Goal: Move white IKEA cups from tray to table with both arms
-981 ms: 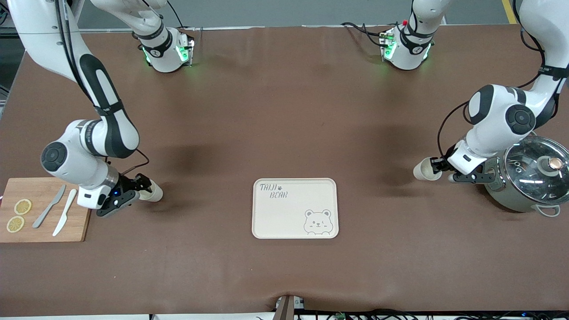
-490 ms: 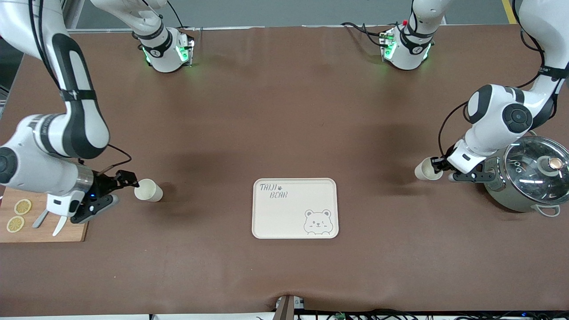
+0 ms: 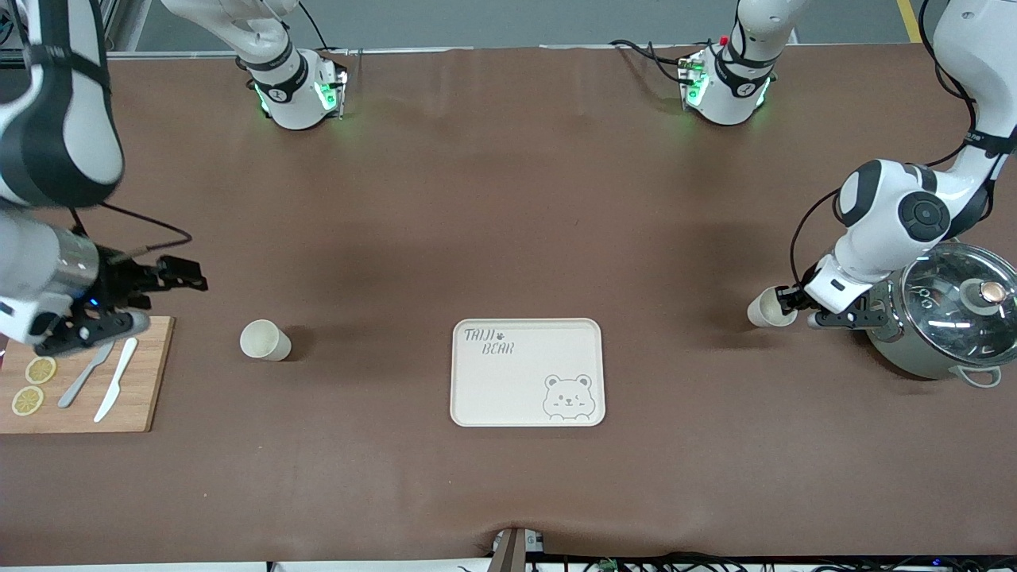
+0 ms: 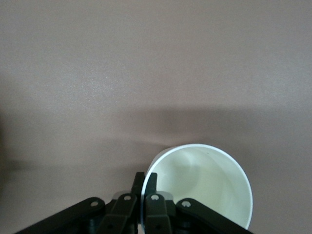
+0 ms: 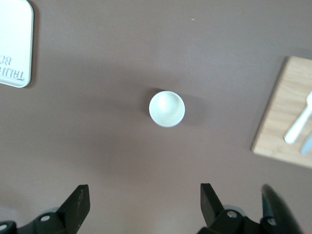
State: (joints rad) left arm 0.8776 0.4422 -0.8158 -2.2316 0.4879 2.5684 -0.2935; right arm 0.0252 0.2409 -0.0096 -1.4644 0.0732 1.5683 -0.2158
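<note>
brown table [image 3: 508,222]; cup [image 3: 264,341]; tray [image 3: 527,372]; board [image 3: 151,397]

1. Right arm [image 3: 48,143] cut off by the front view's edge.
2. Cup [image 4: 204,187] rim cropped in the left wrist view, partly hidden by the left gripper [image 4: 145,187].
3. Pot [image 3: 945,322] cropped at the table's left-arm end.

Both arms: glossy white shells with black joint bands and round black end caps, green lights glowing at the bases, thin black cables looping along the wrists, black linkage-type left gripper [image 3: 788,302] and right gripper [image 3: 151,298].
</note>
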